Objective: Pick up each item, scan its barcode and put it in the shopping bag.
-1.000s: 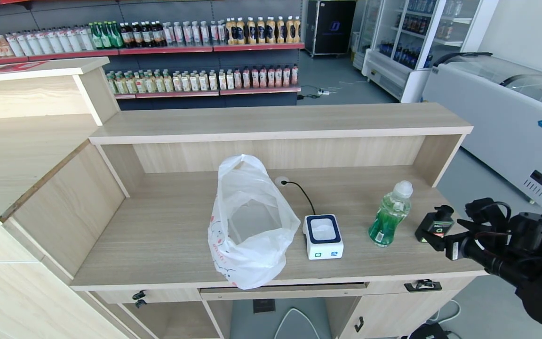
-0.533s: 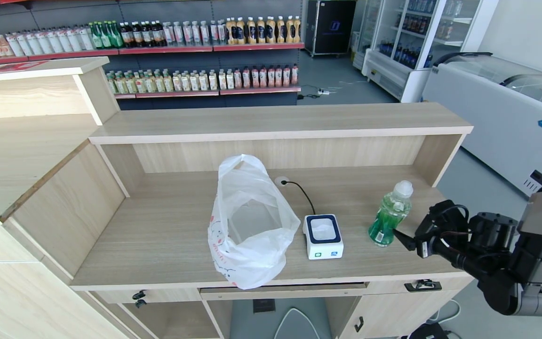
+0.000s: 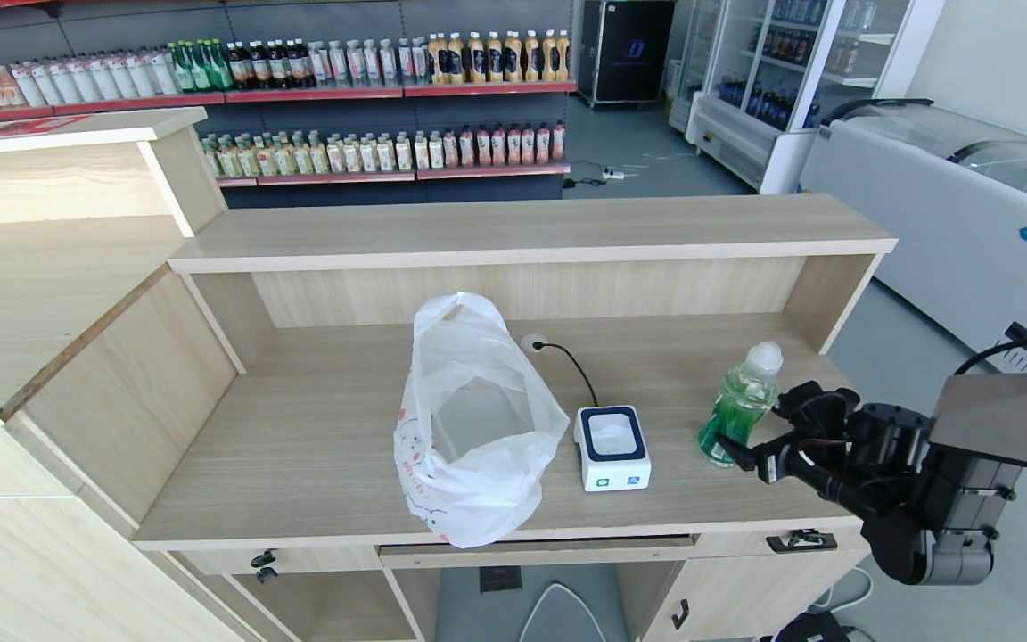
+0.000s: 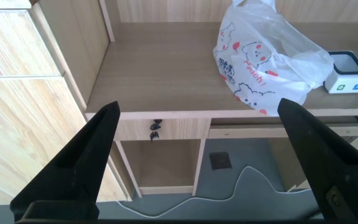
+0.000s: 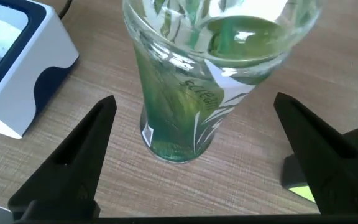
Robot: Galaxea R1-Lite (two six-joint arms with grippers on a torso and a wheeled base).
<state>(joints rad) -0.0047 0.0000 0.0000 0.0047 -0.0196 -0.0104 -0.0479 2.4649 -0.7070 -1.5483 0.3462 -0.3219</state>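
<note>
While the green bottle [image 3: 739, 406] stood upright on the wooden counter [image 3: 299, 446], right of the scanner [image 3: 613, 446] and near the counter's right end, the right gripper [image 3: 756, 426] hung low at its side with its two fingers spread wide. From the right wrist view, the bottle [image 5: 191, 93] sat in the gap of the right gripper [image 5: 194, 102], one finger [image 5: 73, 162] on either flank, bare counter showing between each finger and the bottle, so nothing was clamped. A dark object with a yellow-green patch [image 5: 302, 193] showed beside one finger; I could not tell what it was. The scanner [image 5: 11, 62] lay close to the bottle, white with a dark frame around its window, its black cable [image 3: 571, 366] running back to a hole in the counter. The shopping bag [image 3: 473, 428], white plastic with red print, stood open-mouthed just left of the scanner, with nothing visible inside it. The left gripper [image 4: 196, 109] hung off the counter's front left, fingers wide apart and holding nothing, with the bag [image 4: 266, 56] and scanner [image 4: 350, 71] beyond it.
</note>
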